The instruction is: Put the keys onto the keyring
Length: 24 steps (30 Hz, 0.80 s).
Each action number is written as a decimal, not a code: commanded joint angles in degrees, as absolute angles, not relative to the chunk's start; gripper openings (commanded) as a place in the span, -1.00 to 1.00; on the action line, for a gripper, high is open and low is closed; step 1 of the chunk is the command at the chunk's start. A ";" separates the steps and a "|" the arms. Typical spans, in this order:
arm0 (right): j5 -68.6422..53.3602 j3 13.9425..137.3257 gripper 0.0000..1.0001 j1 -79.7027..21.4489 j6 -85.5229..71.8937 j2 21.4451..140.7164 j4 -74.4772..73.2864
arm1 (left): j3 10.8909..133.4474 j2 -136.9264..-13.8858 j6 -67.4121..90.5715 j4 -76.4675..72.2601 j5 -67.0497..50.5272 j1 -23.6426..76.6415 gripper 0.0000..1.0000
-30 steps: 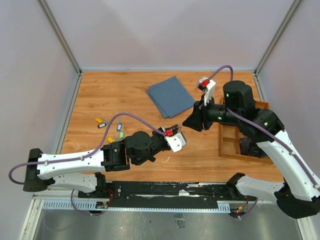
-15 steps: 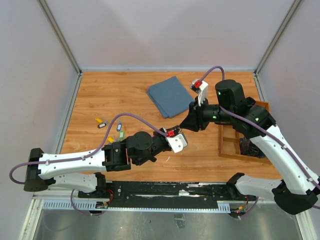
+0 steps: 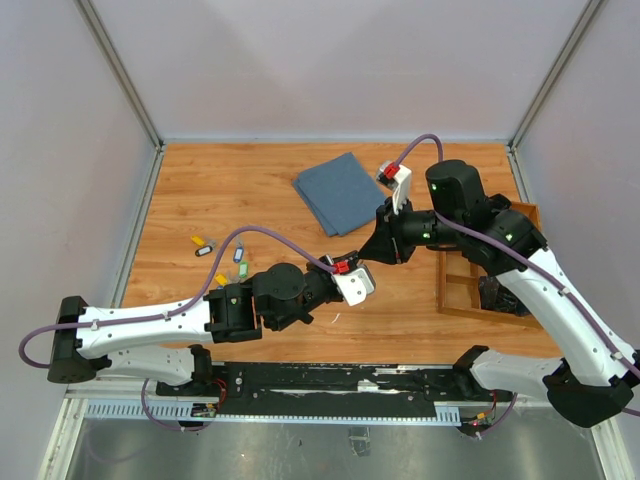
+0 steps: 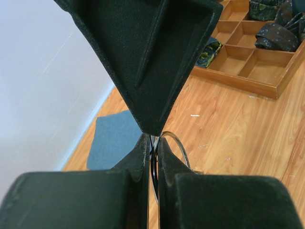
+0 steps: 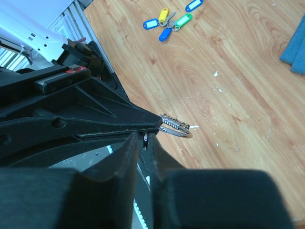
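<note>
My left gripper [image 4: 153, 143] is shut on the keyring [image 4: 177, 147], a thin silver ring that sticks out past its fingertips above the table. In the right wrist view the keyring [image 5: 177, 129] shows its short coiled chain bit at the left gripper's tip. My right gripper [image 5: 144, 138] meets it tip to tip, and in the top view it [image 3: 366, 254] touches the left gripper [image 3: 353, 264]. Its jaws stand a narrow gap apart around a thin dark bit of the ring's edge. The keys [image 5: 167, 21] with blue, yellow and green tags lie loose on the table [image 3: 225, 262].
A folded blue cloth [image 3: 340, 190] lies at the back of the wooden table. A wooden compartment tray [image 3: 458, 290] with dark rolled items sits at the right edge, under the right arm. The left arm's purple cable arcs over the keys.
My right gripper has swung left and down to the left gripper's tip, and its jaws have narrowed. The left gripper has held still with the ring.
</note>
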<state>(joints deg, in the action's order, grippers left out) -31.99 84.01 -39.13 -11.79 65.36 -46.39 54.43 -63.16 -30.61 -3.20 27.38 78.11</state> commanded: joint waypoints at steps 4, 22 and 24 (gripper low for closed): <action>-32.60 83.54 -0.99 -39.84 -11.90 65.26 -46.67 | 56.27 -63.01 -30.94 -6.26 28.25 78.49 -0.97; -30.93 82.56 -0.99 -39.88 -15.67 63.84 -43.19 | 53.55 -60.39 -29.97 -12.16 29.53 78.49 -0.45; -30.53 82.58 -0.99 -39.86 -15.79 63.70 -43.08 | 53.40 -60.30 -30.04 -12.18 29.62 78.49 -0.49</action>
<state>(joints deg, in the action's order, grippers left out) -31.48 83.24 -39.38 -14.55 64.82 -43.79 53.60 -62.08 -30.15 -7.60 28.40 78.15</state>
